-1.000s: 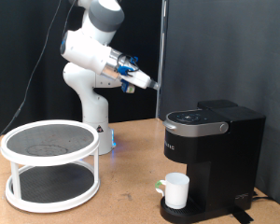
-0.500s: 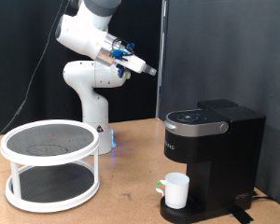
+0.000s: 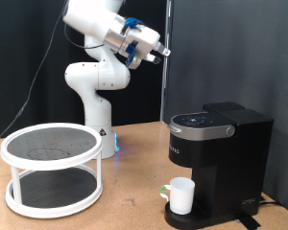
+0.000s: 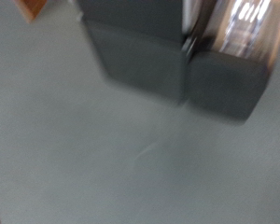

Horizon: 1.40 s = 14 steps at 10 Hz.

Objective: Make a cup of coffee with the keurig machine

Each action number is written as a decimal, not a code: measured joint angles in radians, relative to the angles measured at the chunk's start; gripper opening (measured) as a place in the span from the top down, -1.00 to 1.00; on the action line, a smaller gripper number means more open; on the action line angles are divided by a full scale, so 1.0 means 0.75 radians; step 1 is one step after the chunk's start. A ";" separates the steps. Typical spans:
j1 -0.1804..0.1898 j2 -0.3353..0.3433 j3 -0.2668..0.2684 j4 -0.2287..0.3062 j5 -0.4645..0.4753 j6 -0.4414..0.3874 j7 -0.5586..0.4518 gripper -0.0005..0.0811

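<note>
The black keurig machine (image 3: 218, 158) stands at the exterior view's right, its lid down. The white cup (image 3: 181, 195) sits on the round drip tray (image 3: 187, 219) under the spout. My gripper (image 3: 161, 53) is high in the air, well above and to the left of the machine, pointing right. Its fingers are spread apart and hold nothing that shows. The wrist view is blurred; it shows dark boxy shapes (image 4: 145, 42) against a grey surface and no fingers.
A white two-tier round rack (image 3: 51, 168) with dark mesh shelves stands on the wooden table (image 3: 134, 187) at the exterior view's left. The robot's white base (image 3: 98, 115) is behind it. A dark curtain hangs behind the machine.
The arm has swung upward and to the right; the gripper rose from just above the machine's height to near the top of the view. The cup and machine have not moved.
</note>
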State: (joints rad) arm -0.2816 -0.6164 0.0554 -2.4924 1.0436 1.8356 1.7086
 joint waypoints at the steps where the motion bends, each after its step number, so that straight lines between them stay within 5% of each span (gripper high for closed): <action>1: -0.007 0.023 0.038 0.068 -0.150 0.000 0.017 -0.81; 4: -0.021 0.161 0.116 0.266 -0.478 -0.031 0.018 -0.81; 7: -0.020 0.160 0.134 0.254 -0.518 -0.037 0.004 -0.81; 10: -0.021 0.279 0.221 0.391 -0.746 -0.149 0.168 -0.81; 14: -0.022 0.456 0.298 0.557 -0.875 -0.009 0.371 -0.81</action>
State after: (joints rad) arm -0.2981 -0.2741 0.2789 -2.0749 0.3872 1.8291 1.9867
